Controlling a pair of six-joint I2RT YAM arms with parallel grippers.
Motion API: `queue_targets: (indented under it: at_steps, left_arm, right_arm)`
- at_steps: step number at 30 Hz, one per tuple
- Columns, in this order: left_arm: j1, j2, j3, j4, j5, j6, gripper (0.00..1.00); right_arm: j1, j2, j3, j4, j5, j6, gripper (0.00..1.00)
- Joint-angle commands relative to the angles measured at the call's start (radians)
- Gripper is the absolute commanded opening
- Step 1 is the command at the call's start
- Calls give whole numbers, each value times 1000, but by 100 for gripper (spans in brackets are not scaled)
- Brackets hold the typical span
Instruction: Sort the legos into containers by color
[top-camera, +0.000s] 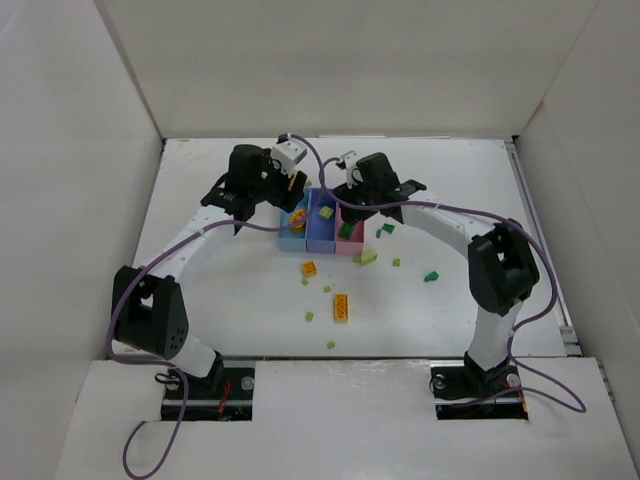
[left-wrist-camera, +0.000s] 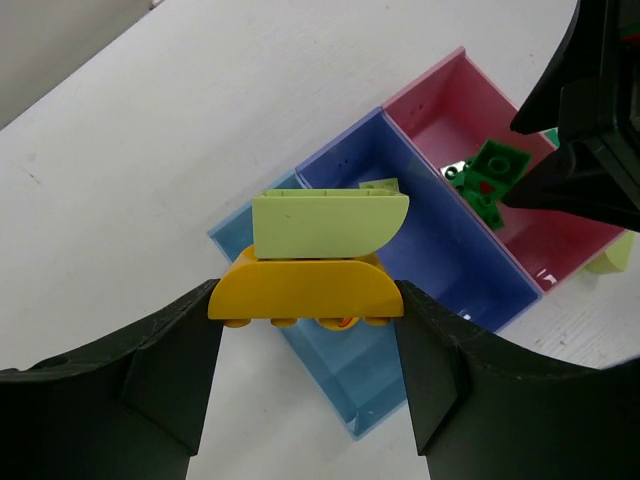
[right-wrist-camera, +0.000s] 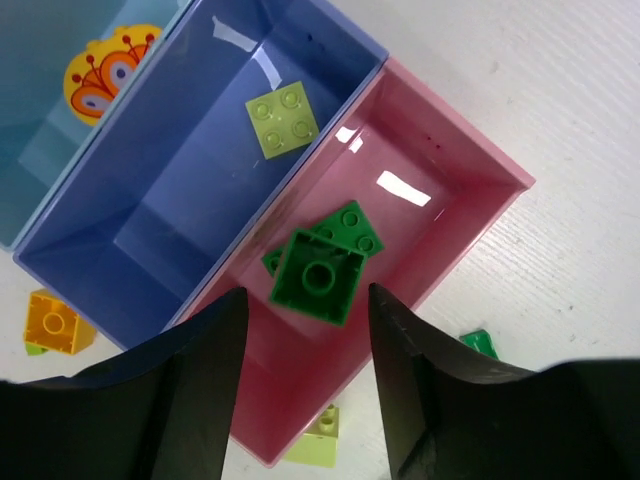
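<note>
Left wrist view: left gripper (left-wrist-camera: 308, 312) clamps a yellow arched brick (left-wrist-camera: 305, 298), lime piece (left-wrist-camera: 325, 222) atop, above the light blue bin (left-wrist-camera: 340, 390); right gripper (right-wrist-camera: 300, 325) gapes over dark green bricks (right-wrist-camera: 318, 277) in the pink bin (right-wrist-camera: 455, 190).

Joined containers (top-camera: 318, 241) (light blue, periwinkle, pink), loose legos (top-camera: 341, 307) near them

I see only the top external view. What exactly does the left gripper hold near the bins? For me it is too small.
Observer: The left gripper grips a yellow-orange arched brick with a lime green piece on top.
Operator: And the other arm?
Observer: The right gripper is open, holding nothing, above the pink bin.
Operator: What is the yellow thing in the light blue bin?
Observer: A round yellow piece with a red printed pattern.
</note>
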Motion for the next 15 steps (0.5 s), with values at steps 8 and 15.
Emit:
queue_targets:
  at_steps: [8,15]
  left_arm:
    - [-4,-111,-70,77,122,119,48]
    - [-27,-197,-149,64,214,260,48]
  right_arm:
    - [-4,-118,-31,115,-72,24,66]
    - [-150,-210,-83,244,-525,106,74]
